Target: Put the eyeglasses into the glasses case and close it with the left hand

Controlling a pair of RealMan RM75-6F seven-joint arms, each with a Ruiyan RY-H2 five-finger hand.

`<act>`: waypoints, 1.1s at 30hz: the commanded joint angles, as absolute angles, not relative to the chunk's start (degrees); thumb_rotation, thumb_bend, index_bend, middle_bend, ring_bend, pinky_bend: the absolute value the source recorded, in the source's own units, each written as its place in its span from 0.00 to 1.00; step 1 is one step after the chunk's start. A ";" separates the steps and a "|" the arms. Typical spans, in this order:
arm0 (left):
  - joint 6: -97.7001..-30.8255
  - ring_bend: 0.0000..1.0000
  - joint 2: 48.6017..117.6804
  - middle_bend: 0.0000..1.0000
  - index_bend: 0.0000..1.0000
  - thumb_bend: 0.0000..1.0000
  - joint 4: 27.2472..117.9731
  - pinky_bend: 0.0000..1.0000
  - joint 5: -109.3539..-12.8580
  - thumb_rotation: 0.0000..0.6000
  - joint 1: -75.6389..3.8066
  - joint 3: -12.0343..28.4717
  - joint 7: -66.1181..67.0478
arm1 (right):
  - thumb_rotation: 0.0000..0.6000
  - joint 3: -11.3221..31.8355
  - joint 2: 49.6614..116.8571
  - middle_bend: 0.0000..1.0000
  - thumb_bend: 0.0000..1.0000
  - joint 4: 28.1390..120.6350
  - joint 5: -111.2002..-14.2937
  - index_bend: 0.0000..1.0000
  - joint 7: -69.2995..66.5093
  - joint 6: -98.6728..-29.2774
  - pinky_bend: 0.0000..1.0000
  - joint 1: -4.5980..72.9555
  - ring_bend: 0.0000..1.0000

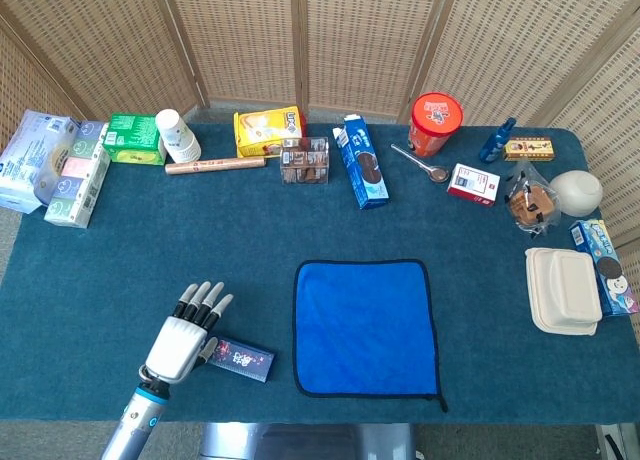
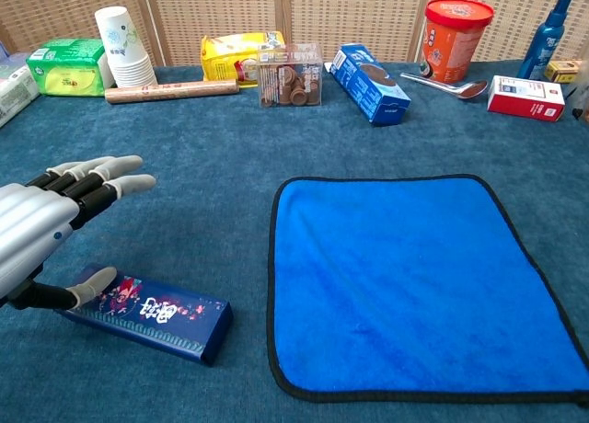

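The glasses case (image 1: 240,360) (image 2: 152,316) is a flat dark blue box with a red floral print, lying closed on the carpet left of the blue cloth (image 1: 366,326) (image 2: 417,281). The eyeglasses are hidden inside it. My left hand (image 1: 184,337) (image 2: 51,228) hovers over the case's left end with its fingers stretched forward and apart; only the thumb tip rests on the lid. The right hand shows in neither view.
Along the far edge stand a paper cup stack (image 1: 176,134), a green pack (image 1: 134,138), a yellow bag (image 1: 267,129), a blue biscuit box (image 1: 362,163) and a red tub (image 1: 435,123). A white lunch box (image 1: 564,290) sits at the right edge.
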State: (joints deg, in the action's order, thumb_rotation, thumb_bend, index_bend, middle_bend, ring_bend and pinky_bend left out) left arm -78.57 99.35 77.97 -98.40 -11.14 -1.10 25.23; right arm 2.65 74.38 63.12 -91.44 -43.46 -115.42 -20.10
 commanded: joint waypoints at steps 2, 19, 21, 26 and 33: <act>-78.04 0.00 99.38 0.00 0.07 0.34 78.30 0.05 -97.72 1.00 -11.63 -0.89 26.31 | 0.80 2.65 74.18 0.13 0.34 63.54 -91.53 0.03 -43.07 -115.38 0.14 -20.10 0.00; -81.56 0.00 95.66 0.00 0.06 0.34 82.43 0.04 -99.93 0.87 -12.07 -2.42 24.91 | 0.80 2.73 73.44 0.13 0.34 65.18 -91.79 0.03 -41.67 -115.58 0.14 -20.37 0.00; -80.70 0.00 92.75 0.00 0.06 0.34 85.19 0.02 -100.64 0.84 -12.37 -3.93 23.98 | 0.79 2.73 73.21 0.13 0.34 65.78 -92.01 0.03 -41.08 -115.53 0.14 -20.22 0.00; -77.91 0.00 85.58 0.00 0.05 0.30 90.64 0.00 -101.80 0.81 -13.43 -6.26 26.79 | 0.80 2.71 72.91 0.13 0.34 67.19 -92.87 0.04 -39.48 -115.63 0.14 -19.72 0.00; -72.75 0.00 80.10 0.00 0.06 0.26 98.06 0.00 -97.64 0.81 -13.33 -7.38 35.58 | 0.83 2.58 72.78 0.13 0.34 68.68 -93.60 0.03 -37.71 -115.32 0.14 -19.12 0.00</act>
State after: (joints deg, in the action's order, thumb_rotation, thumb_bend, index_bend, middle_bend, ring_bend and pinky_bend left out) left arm -75.42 82.35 95.30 -99.69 -13.10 -6.62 32.57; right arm 2.58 72.82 68.57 -93.52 -37.83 -115.31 -19.18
